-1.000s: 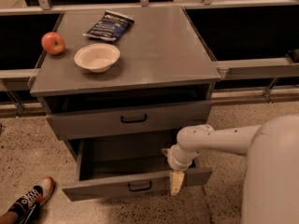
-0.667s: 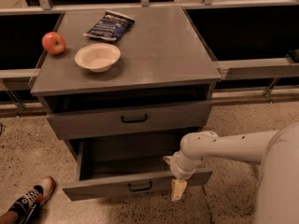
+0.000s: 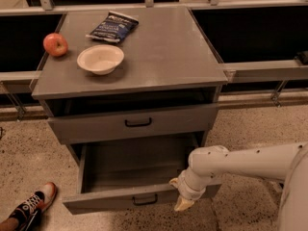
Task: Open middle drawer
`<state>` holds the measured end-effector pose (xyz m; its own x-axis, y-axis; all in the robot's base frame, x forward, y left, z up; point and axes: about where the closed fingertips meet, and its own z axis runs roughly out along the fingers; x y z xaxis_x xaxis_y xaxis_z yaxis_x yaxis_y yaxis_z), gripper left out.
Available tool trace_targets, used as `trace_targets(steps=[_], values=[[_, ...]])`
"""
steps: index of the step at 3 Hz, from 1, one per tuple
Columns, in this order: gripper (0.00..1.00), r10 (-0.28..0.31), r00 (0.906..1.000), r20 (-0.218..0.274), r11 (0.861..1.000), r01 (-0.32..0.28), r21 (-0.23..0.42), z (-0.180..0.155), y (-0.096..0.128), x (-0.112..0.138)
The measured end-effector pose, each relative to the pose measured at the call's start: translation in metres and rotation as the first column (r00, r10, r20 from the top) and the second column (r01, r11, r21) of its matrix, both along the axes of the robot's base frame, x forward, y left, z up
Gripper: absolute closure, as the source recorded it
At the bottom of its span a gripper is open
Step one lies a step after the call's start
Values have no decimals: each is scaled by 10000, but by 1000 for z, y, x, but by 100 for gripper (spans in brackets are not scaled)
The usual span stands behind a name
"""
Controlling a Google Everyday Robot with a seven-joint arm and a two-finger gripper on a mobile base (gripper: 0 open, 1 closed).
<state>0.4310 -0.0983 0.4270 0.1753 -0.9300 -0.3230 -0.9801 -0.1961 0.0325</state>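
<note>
The grey cabinet [image 3: 130, 76] has a closed-looking upper drawer [image 3: 96, 126] with a black bar handle. Below it the middle drawer [image 3: 106, 203] stands pulled far out toward me, its empty inside showing and its black handle [image 3: 144, 199] at the centre of the front. The gripper [image 3: 182, 196] on my white arm [image 3: 240, 162] is at the right part of that drawer's front edge, to the right of the handle. A third drawer below is hidden.
On the cabinet top lie a red apple [image 3: 55, 44], a white bowl [image 3: 100, 58] and a dark blue chip bag [image 3: 112, 27]. A person's shoe [image 3: 34, 207] is on the speckled floor at the lower left. Dark recessed counters flank the cabinet.
The middle drawer has slid further out toward me. The gripper has moved down and toward me with the drawer front, and the arm has lowered.
</note>
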Motion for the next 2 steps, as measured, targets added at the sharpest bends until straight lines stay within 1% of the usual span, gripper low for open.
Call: trace_targets(steps=[1,2], values=[[81,44,10000,-53,10000,-44,-39,10,-3,-4],[80,67,10000,-60,9999,-67,-75,12,-4,-7]])
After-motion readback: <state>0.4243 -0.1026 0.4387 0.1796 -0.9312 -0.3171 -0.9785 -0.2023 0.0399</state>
